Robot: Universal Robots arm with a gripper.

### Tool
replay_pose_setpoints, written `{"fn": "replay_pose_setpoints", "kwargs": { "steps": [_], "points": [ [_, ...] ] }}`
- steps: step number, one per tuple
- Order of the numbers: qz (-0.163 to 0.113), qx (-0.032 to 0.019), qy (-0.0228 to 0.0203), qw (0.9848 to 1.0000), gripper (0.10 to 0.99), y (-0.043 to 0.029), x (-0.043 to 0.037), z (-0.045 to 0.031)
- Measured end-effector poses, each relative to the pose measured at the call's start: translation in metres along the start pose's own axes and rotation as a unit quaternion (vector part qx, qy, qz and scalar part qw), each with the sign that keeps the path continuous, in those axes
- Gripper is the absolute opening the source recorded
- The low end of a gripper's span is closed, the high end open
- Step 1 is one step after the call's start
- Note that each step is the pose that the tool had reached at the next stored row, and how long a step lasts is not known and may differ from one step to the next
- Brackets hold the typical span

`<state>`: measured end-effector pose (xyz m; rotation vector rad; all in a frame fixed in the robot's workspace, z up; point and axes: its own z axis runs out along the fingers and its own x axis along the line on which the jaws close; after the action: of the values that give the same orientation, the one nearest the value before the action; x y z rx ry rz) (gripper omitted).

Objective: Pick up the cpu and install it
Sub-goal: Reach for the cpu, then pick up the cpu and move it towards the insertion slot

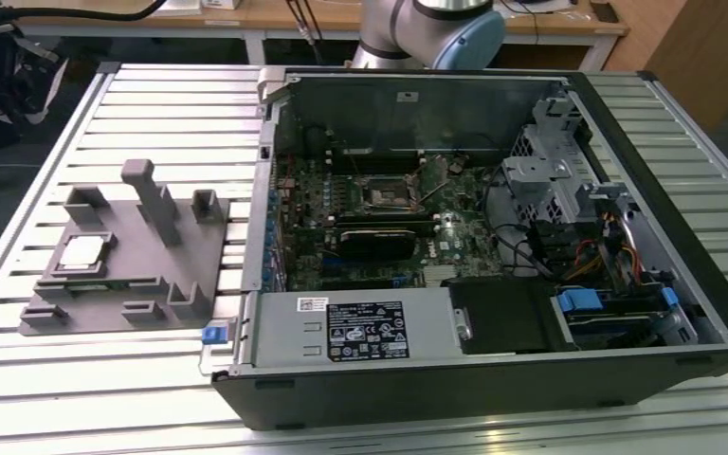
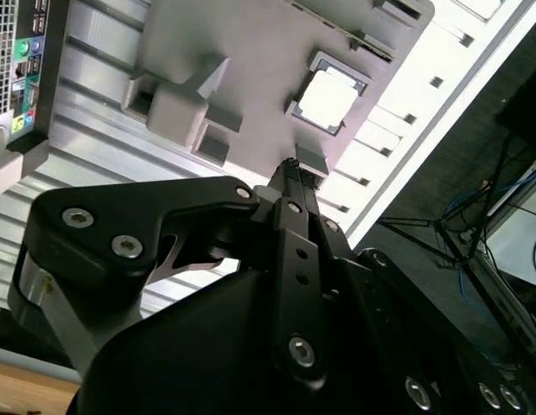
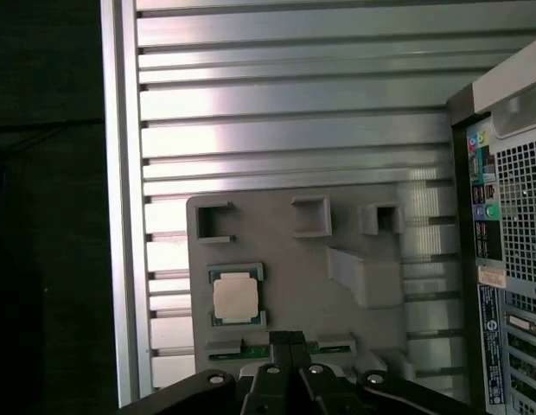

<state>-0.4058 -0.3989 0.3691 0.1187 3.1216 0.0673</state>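
Note:
The cpu is a small silvery square lying flat in a recess of the grey fixture block, at the exterior view's left of the open computer case. Both wrist views look down on the cpu in the fixture block. My gripper hangs well above the block, its tips beside the cpu in the picture. Its fingers are shut together with nothing between them. Inside the case, the black square socket sits on the motherboard.
The slatted aluminium table carries the case and the block. The arm's base stands behind the case. Drive cages and cables crowd the case's side at the exterior view's right. The case's rear ports lie close to the block.

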Motion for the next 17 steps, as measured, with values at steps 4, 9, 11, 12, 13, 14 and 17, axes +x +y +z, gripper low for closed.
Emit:
{"fn": "replay_pose_setpoints", "kwargs": {
  "steps": [4, 9, 11, 12, 13, 14, 17],
  "points": [
    [0.000, 0.0001, 0.0010, 1.0000, 0.106, -0.0007, 0.0082, 0.0011],
    [0.000, 0.0001, 0.0019, 1.0000, 0.106, -0.0014, 0.0166, 0.0032],
    [0.000, 0.0002, 0.0025, 1.0000, 0.106, -0.0015, 0.0170, 0.0046],
    [0.000, 0.0002, 0.0025, 1.0000, 0.106, -0.0016, 0.0172, 0.0059],
    [0.000, 0.0001, 0.0020, 1.0000, 0.106, -0.0017, 0.0174, 0.0074],
    [0.000, 0.0000, 0.0007, 1.0000, 0.106, -0.0019, 0.0177, 0.0084],
    [0.000, -0.0015, -0.0061, 1.0000, 0.106, -0.0023, 0.0186, 0.0106]
  ]
}}
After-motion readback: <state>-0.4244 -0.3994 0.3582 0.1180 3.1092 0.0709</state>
